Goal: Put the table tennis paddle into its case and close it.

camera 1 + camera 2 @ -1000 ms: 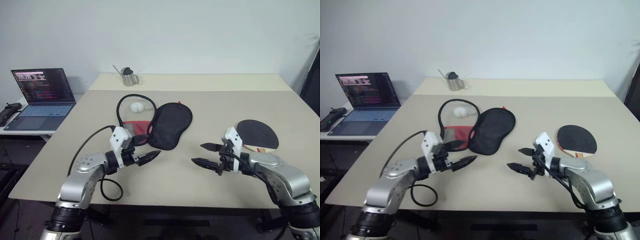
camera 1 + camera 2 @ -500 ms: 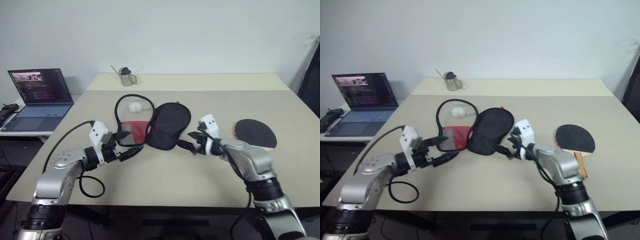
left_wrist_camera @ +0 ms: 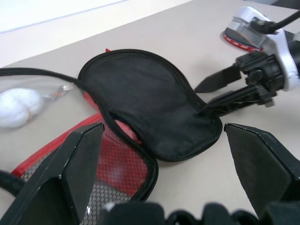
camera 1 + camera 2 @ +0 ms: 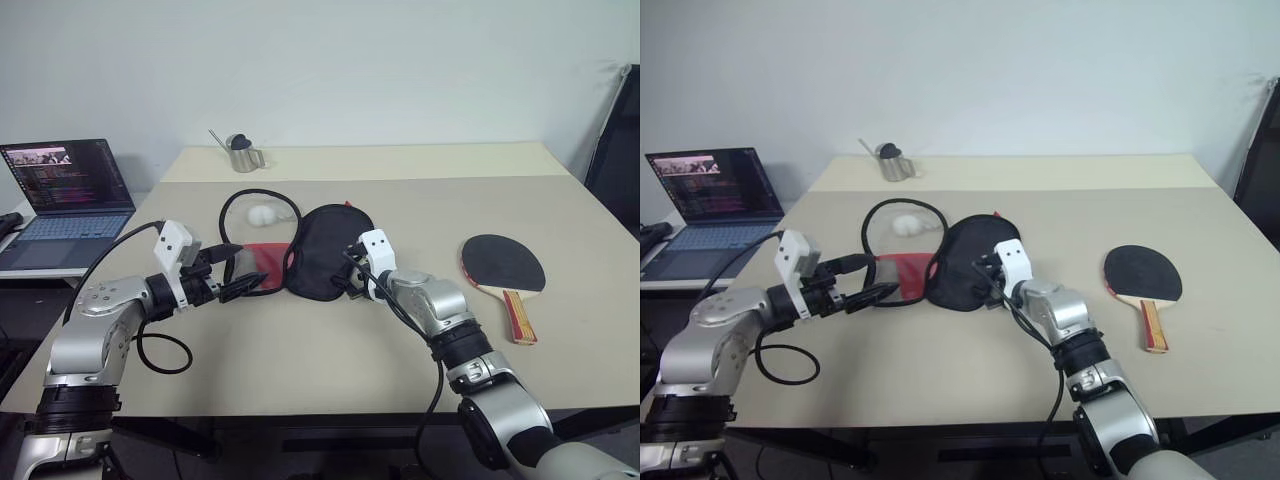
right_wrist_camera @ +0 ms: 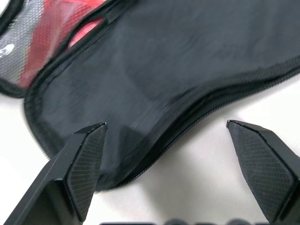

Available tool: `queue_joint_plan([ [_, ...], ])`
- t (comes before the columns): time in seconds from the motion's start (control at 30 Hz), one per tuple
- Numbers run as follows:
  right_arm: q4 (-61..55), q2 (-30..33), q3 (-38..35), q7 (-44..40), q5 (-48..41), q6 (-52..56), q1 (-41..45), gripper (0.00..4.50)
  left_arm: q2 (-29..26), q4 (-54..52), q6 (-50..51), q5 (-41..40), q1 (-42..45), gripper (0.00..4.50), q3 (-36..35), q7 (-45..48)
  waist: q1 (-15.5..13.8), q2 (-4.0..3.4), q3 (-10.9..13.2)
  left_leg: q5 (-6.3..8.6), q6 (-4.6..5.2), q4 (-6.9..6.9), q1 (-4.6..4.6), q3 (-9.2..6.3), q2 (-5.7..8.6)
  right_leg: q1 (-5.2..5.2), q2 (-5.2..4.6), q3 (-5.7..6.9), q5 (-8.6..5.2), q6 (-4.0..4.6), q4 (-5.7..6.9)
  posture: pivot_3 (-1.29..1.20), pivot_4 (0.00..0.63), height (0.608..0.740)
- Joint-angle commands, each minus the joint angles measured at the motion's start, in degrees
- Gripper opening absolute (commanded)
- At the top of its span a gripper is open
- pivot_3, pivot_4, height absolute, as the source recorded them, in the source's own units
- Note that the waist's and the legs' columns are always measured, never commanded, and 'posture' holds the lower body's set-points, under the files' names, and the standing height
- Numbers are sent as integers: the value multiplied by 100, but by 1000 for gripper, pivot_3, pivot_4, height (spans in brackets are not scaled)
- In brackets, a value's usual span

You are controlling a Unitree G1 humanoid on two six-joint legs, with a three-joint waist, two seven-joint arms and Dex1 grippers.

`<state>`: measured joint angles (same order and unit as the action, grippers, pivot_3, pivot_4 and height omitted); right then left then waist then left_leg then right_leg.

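The case [image 4: 323, 250] lies unzipped in the middle of the table, its black flap folded out to the right. Its red mesh part [image 4: 262, 262] and a white fluffy ball [image 4: 262, 213] lie to the left. The table tennis paddle [image 4: 503, 264] lies flat at the right, handle toward me. My left gripper [image 4: 243, 270] is open just left of the red mesh part, pointing at it. My right gripper [image 4: 350, 281] is open at the flap's near edge [image 5: 154, 140], its fingers [image 5: 86, 164] spread on either side of it, gripping nothing.
A laptop [image 4: 65, 190] sits on a lower side table at the left. A metal cup [image 4: 240, 153] stands at the back of the table. A black cable [image 4: 165, 350] loops from my left arm onto the table [image 4: 330, 350] near its front edge.
My right gripper has swung left and forward, away from the paddle, to the case's black flap. My left gripper has drawn a little to the left. Both stayed open.
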<state>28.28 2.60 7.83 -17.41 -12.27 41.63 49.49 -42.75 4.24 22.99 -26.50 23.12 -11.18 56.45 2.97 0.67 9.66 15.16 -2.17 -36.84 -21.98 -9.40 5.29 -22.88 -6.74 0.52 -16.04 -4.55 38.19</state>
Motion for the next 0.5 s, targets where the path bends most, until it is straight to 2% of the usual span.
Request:
queue_joint_plan([
  [0.03, 144, -199, -143, -83, -29, -115, 245, 4473, -89, -74, -141, 31, 123, 4500, -87, 10, 31, 0, 0, 0, 0, 0, 0, 1, 0, -1, 0, -2, 0, 0, 2, 0, 150, 740],
  [0.37, 255, -705, -56, -354, 10, -146, 396, 4473, -6, 22, -247, 107, 195, 4500, -17, 18, 107, 0, 0, 0, -2, -4, -5, 17, -2, -37, 2, -24, 0, 2, 46, 0, 150, 740],
  [0.47, 299, -772, -42, -334, 72, -193, 405, 3864, 14, 27, -264, 119, 195, 4500, -4, 25, 115, 0, 0, -1, -3, -9, -5, 17, 0, -38, 2, -27, 0, 2, 56, 0, 150, 740],
  [0.5, 335, -794, -40, -301, 107, -233, 402, 3518, 17, 35, -271, 121, 198, 4500, -1, 29, 119, 0, 0, -2, -3, -10, -4, 17, 0, -39, 2, -28, 0, 2, 59, 0, 150, 740],
])
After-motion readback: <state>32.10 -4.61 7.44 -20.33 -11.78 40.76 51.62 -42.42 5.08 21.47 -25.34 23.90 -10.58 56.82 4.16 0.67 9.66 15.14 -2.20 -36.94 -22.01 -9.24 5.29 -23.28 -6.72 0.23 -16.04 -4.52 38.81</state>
